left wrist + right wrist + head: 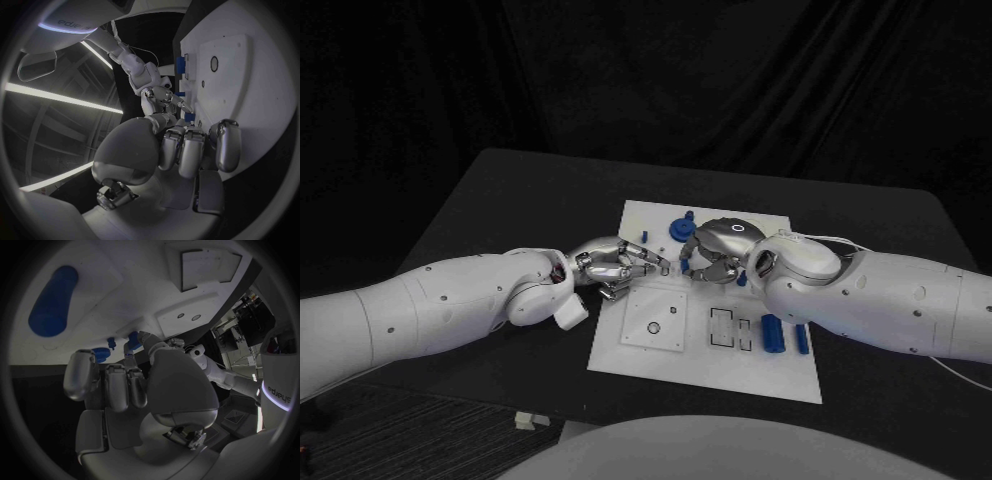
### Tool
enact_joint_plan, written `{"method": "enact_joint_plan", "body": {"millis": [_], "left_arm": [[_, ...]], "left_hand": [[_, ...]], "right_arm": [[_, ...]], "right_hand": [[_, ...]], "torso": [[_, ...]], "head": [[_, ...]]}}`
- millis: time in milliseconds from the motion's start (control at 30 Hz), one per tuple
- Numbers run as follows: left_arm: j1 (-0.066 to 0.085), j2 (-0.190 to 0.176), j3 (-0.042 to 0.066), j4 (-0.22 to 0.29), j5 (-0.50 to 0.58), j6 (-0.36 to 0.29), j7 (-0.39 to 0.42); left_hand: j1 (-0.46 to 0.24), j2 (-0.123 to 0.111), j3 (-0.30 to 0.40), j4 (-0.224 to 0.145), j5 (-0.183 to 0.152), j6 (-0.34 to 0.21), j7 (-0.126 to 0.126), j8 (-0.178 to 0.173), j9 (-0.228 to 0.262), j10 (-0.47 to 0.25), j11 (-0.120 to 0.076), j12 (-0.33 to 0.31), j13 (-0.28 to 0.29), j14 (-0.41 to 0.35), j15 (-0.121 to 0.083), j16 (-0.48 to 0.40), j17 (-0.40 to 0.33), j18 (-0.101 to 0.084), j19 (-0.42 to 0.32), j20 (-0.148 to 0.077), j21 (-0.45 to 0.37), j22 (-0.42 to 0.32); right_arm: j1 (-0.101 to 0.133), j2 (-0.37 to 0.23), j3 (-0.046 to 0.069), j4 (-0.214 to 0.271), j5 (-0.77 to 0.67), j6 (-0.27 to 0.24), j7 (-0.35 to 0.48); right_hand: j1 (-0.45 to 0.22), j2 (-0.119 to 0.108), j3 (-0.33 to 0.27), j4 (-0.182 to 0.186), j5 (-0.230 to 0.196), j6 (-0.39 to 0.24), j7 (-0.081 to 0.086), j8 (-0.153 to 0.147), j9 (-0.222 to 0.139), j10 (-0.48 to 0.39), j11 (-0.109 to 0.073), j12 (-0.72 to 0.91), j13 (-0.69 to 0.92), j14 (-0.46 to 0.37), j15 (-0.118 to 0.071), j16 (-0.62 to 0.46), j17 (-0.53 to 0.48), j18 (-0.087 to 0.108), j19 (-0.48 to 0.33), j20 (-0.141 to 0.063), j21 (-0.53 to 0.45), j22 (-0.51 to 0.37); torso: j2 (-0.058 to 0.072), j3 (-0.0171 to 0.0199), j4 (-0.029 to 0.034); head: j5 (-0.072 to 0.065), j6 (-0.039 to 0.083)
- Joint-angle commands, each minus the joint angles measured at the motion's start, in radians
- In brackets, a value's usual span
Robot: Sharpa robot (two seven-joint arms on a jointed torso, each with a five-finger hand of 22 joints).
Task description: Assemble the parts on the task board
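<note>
The task board lies in the middle of the black table, and both hands meet over its upper half. From the head camera I see the left hand coming in over the board's left edge, its fingers curled and pointing toward the right hand, which hangs over the board's top centre. The fingertips of the two hands sit very close together — I cannot tell whether they touch, or whether a small part is pinched between them.

On the left wrist camera the left hand's fingers are bent down close together over the board's edge; what they grip, if anything, is hidden by the fingers themselves. On the right wrist camera the right hand's fingers are likewise bent, and small blue parts show just past their tips (too small and too covered for me to say whether one is held).

A blue round part stands near the board's top edge, just beside the right hand. Two long blue parts lie side by side at the board's right edge, partly cut off by the right arm. Rectangular slots and a raised square plate with a round hole lie bare lower down.
</note>
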Motion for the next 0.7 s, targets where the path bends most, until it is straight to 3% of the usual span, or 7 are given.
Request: {"method": "enact_joint_plan", "body": {"millis": [33,533,700], "left_arm": [[-0.001,0.002,0.001,0.001,0.004,0.002,0.011],[-0.001,0.004,0.001,-0.002,0.004,0.006,0.007],[-0.001,0.003,0.001,-0.003,0.004,0.006,0.006]], "left_hand": [[-0.007,0.000,0.004,0.000,0.001,0.009,0.052,0.001,0.001,0.105,0.007,0.003,0.263,0.107,0.006,0.003,0.263,-0.006,0.001,0.007,-0.005,0.135],[-0.008,-0.001,0.004,0.000,0.001,0.008,0.052,0.001,0.001,0.105,0.006,0.003,0.263,0.107,0.006,0.003,0.263,-0.006,-0.001,0.007,-0.005,0.134],[-0.008,-0.001,0.004,0.000,0.001,0.008,0.052,0.001,0.001,0.105,0.006,0.003,0.263,0.107,0.006,0.003,0.263,-0.006,-0.001,0.007,-0.005,0.134]], "right_arm": [[-0.004,-0.001,0.000,-0.001,-0.009,0.023,-0.024],[-0.005,0.000,0.000,-0.002,-0.009,0.040,-0.028],[-0.006,-0.001,0.000,-0.002,-0.009,0.034,-0.027]], "right_hand": [[-0.006,-0.012,-0.008,-0.001,-0.029,-0.014,0.001,-0.003,-0.004,0.106,0.008,0.003,0.264,0.081,0.009,-0.008,0.165,0.004,-0.002,0.005,-0.007,0.164],[-0.003,-0.016,-0.030,0.000,-0.103,-0.061,0.011,-0.006,-0.019,0.106,0.016,0.003,0.264,0.079,0.016,-0.011,0.161,0.005,-0.004,0.011,-0.013,0.162],[0.000,-0.014,-0.045,0.003,-0.139,-0.122,0.018,-0.008,-0.040,0.106,0.017,0.003,0.264,0.079,0.017,-0.012,0.161,0.006,-0.005,0.013,-0.016,0.162]], "torso": [[-0.001,0.0000,-0.0002],[-0.001,0.0002,0.0000],[-0.001,-0.0002,0.0001]], "head": [[-0.001,0.000],[-0.003,0.000],[-0.002,0.000]]}}
